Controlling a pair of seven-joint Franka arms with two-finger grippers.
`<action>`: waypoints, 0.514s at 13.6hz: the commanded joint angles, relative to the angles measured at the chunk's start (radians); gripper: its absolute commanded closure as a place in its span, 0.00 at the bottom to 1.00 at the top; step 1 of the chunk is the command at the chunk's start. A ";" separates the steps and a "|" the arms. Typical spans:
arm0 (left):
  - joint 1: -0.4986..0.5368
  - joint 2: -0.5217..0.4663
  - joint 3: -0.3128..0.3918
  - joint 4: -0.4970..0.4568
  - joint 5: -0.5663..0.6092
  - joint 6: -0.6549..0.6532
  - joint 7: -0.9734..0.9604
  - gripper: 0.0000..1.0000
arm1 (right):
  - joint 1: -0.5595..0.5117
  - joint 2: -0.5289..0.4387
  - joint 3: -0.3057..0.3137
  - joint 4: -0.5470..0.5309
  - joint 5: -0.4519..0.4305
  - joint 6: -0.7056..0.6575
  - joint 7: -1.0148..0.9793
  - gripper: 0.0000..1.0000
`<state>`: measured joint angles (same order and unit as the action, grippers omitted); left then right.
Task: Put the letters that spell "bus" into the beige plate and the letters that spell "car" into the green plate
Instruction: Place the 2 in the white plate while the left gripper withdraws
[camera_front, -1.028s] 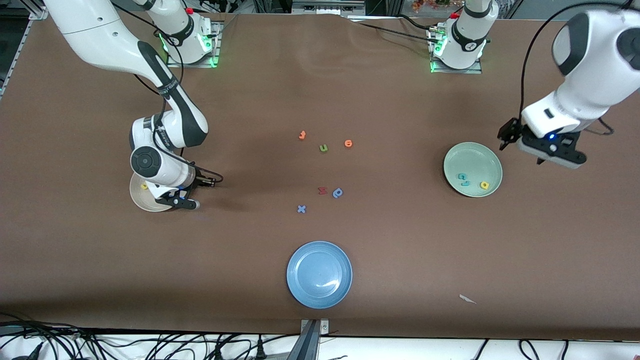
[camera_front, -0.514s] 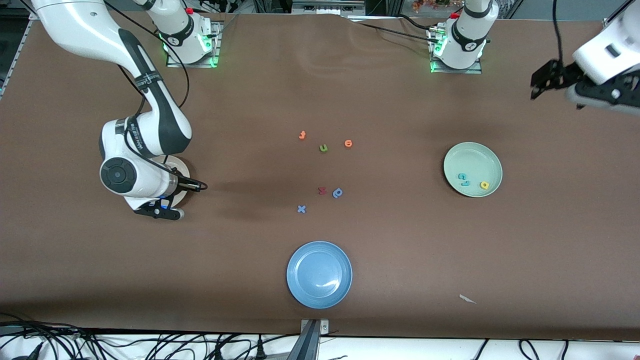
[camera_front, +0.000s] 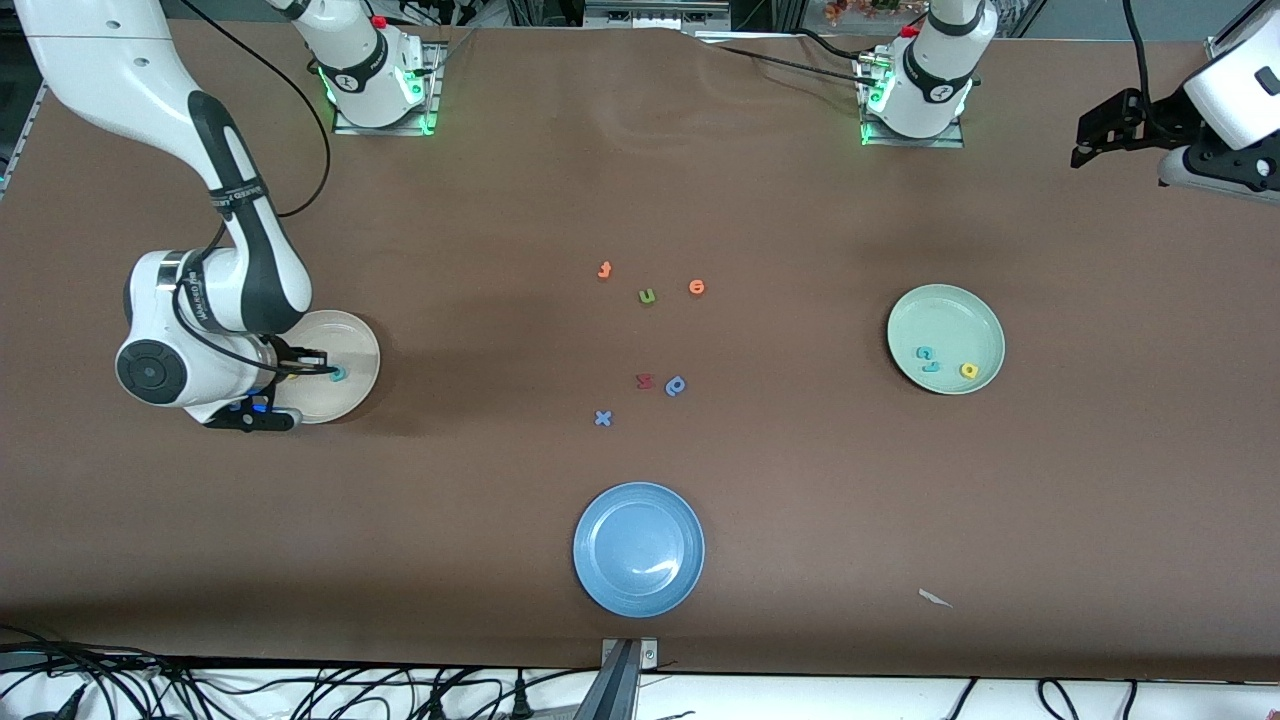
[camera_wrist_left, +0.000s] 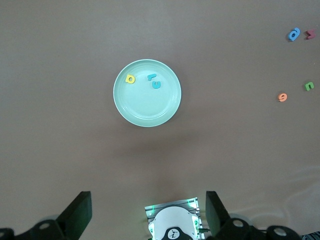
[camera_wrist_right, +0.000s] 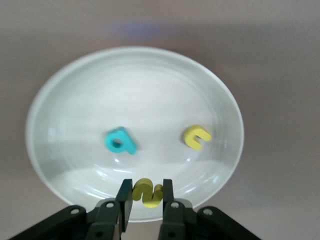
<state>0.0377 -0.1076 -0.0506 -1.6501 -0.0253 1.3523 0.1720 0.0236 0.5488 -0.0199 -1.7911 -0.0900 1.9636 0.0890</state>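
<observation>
My right gripper is shut on the yellow "s", low over the edge of the beige plate at the right arm's end of the table. In that plate lie the teal "b" and the yellow "u". Only the "b" shows in the front view, where the arm hides the rest. The green plate holds the teal "c", the teal "r" and the yellow "a". My left gripper hangs open and empty, high over the table's corner near its own base.
Loose letters lie mid-table: two orange ones, an olive "u", a red letter, a blue "p"-like letter and a blue "x". A blue plate sits nearer the front camera. A paper scrap lies toward the left arm's end.
My right arm slid toward its own end of the table, uncovering most of the beige plate and the "b". My left arm lifted away from beside the green plate toward the table's corner.
</observation>
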 joint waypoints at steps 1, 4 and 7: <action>-0.004 0.011 -0.002 0.027 -0.019 -0.019 0.001 0.00 | 0.006 -0.009 0.000 -0.033 -0.010 0.023 -0.018 0.44; -0.005 0.014 -0.002 0.029 -0.013 -0.012 0.003 0.00 | 0.006 -0.023 0.000 -0.008 -0.007 0.008 -0.017 0.00; -0.002 0.017 0.001 0.029 -0.005 -0.009 0.003 0.00 | 0.007 -0.049 0.005 0.177 0.004 -0.183 -0.018 0.00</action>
<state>0.0364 -0.1065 -0.0538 -1.6498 -0.0256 1.3530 0.1720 0.0292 0.5311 -0.0195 -1.7328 -0.0899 1.9211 0.0825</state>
